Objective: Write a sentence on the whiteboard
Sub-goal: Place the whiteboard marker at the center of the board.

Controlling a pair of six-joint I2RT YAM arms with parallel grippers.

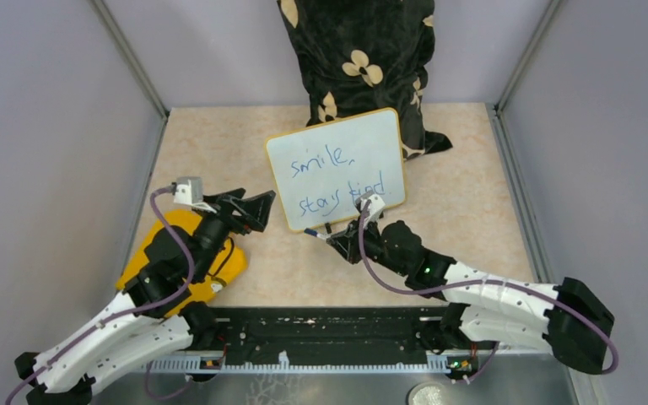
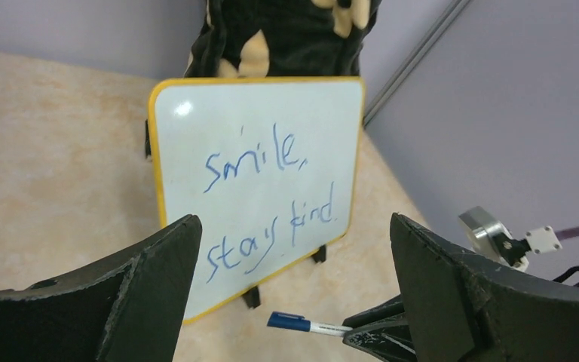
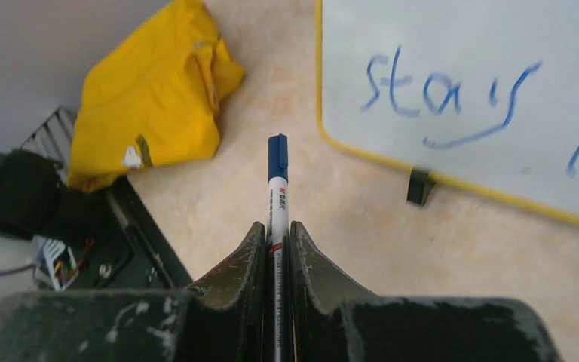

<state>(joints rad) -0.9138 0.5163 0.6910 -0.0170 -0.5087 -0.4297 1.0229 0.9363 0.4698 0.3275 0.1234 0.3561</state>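
Now the right gripper (image 3: pixel 275 234) pinches the pen (image 3: pixel 277 181) tight just beside the whiteboard (image 3: pixel 460 45), nearer than the wide-open, empty left gripper (image 2: pixel 292 222).

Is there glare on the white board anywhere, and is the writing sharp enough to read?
Left wrist view: small glare spot near the top left corner of the whiteboard, clear of the sentence, which reads sharply. Top view: even light, no glare, writing legible. Right wrist view: no glare; part of the lower line, blurred.
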